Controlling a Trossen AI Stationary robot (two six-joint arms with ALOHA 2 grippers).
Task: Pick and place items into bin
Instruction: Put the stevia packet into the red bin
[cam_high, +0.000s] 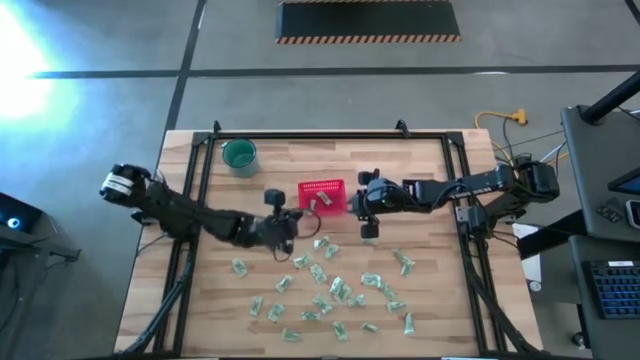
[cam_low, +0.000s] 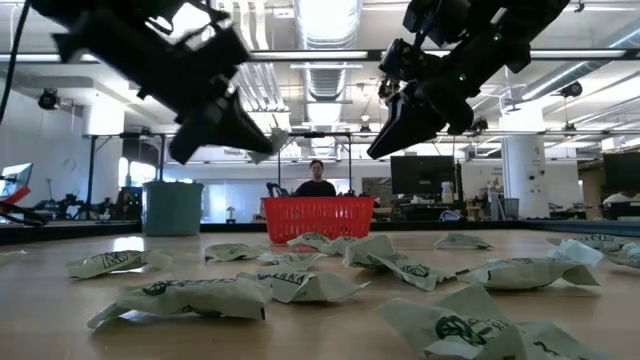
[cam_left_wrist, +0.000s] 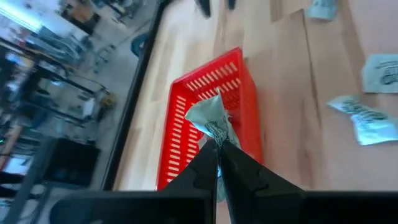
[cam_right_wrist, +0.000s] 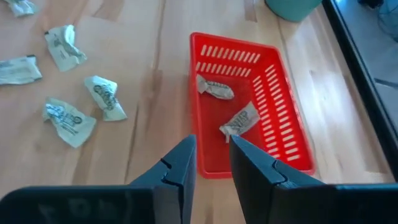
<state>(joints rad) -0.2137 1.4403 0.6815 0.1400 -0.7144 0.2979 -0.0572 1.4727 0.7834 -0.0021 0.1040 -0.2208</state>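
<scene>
One red basket (cam_high: 322, 194), one teal cup (cam_high: 239, 155), roughly thirty packets (cam_high: 335, 290)

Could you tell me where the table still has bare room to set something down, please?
Bare wood lies between the teal cup and the red basket, and along the far edge right of the basket. The near left corner, beside the left gripper holding a packet, is mostly open. The packets crowd the near middle and right, below the right gripper.
</scene>
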